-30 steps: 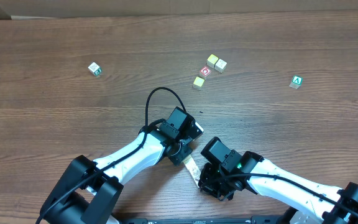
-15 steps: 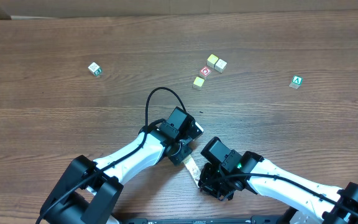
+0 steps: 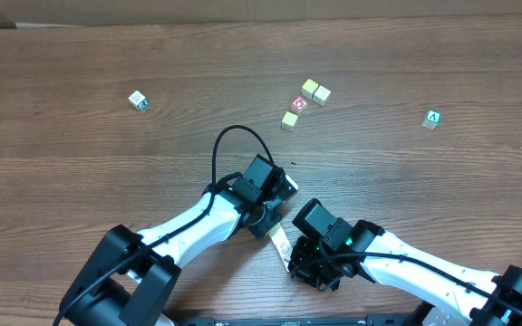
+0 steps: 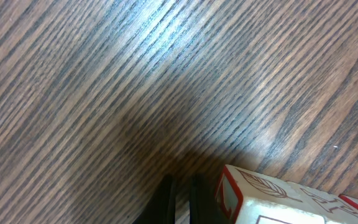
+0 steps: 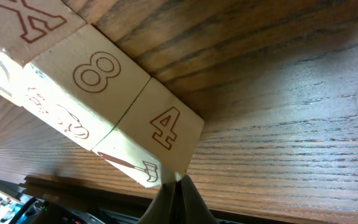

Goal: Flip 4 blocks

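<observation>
The row of blocks [image 5: 98,93] is parked on the counter well robot-side of the red cube [image 3: 299,103], long axis slanted between both arms. The right pincer [image 5: 178,199], pressed together, is seen right at the "4" end. The left pincer [image 4: 180,196], also pressed together, is seen just beside the far end. Right is probably nearer.

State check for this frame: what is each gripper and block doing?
Left gripper: shut, empty.
Right gripper: shut, empty, tips by the "4" block.
Block row: on the table, touching side by side.
Far-left block: alone, flat.
Top yellow block: touching cream block.
Lower yellow block: flat, near red block.
Red block: ring face up.
Green block: alone, "A" up.
</observation>
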`<state>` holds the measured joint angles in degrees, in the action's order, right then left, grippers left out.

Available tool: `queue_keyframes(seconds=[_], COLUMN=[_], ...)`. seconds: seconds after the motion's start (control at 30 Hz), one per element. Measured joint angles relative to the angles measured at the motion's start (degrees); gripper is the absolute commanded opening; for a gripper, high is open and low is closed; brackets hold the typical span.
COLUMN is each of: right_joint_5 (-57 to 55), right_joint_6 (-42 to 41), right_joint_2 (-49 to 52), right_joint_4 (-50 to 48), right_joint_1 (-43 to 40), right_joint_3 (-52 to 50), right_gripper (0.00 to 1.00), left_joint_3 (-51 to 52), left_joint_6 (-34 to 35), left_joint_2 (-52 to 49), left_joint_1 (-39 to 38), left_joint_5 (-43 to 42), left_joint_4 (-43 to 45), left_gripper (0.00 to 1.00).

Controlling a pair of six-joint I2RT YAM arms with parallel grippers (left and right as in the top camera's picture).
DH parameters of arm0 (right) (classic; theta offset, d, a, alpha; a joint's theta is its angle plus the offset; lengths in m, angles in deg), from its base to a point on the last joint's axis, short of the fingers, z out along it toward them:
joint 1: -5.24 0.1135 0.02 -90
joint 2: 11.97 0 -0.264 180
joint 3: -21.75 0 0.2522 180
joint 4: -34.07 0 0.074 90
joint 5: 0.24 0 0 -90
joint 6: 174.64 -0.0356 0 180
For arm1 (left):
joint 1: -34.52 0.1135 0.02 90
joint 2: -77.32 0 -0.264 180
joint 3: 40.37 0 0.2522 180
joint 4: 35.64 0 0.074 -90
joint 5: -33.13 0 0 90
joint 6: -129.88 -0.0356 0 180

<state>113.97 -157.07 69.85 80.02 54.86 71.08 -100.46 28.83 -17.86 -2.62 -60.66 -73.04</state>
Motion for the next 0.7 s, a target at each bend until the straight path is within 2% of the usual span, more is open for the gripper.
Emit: queue_keyframes(seconds=[0.7], right_joint_5=[-1.11], right_joint_6=[-2.36], right_joint_2=[0.00], right_joint_4=[-0.66], right_joint_1=[2.27], right_joint_3=[0.00], right_gripper=[0.04], left_joint_3=[0.17], left_joint_6=[-3.04], left_joint_2=[-0.07], left_joint_1=[-0.02], left_joint_5=[0.37], left_joint_4=[1.16], left_gripper=[0.04])
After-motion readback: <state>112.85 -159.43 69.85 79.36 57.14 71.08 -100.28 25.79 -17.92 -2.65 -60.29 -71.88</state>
